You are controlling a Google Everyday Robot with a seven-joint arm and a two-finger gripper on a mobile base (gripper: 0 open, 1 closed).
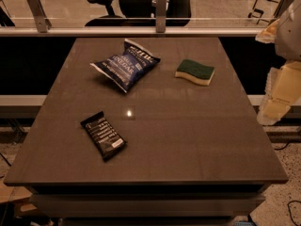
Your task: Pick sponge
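The sponge (pixel 195 71) lies flat on the brown table (pixel 188 140), toward the back right; its dark green top faces up over pale yellow foam. My gripper (pixel 274 108) hangs at the right edge of the view, beyond the table's right side, to the right of the sponge and a little nearer than it, well apart from it. Only pale arm parts of it show.
A blue chip bag (pixel 126 65) lies at the back centre-left, left of the sponge. A black snack bar wrapper (pixel 103 135) lies at the front left. A glass railing (pixel 141 29) and an office chair (pixel 106 6) stand behind the table.
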